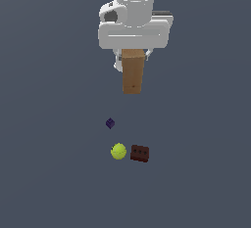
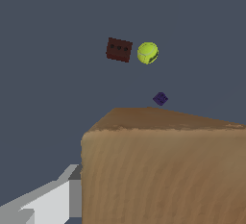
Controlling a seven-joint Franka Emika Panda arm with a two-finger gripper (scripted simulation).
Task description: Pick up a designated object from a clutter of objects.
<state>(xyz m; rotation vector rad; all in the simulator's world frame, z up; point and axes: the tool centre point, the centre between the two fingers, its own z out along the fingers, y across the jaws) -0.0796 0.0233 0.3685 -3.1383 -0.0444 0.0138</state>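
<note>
Hanging upright from the gripper point(image 1: 132, 56), the block point(image 1: 133, 72) is held by its upper end, well above the grey floor point(image 1: 49, 163). The jaws are closed on the block's sides, as is seen in the wrist view, where one finger point(image 2: 57, 196) is pressed against the block point(image 2: 163, 170). Below, a ball point(image 1: 118, 151) and a brick point(image 1: 139, 153) are seen just beside each other, with a purple cube point(image 1: 110, 123) lying near them, apart.
</note>
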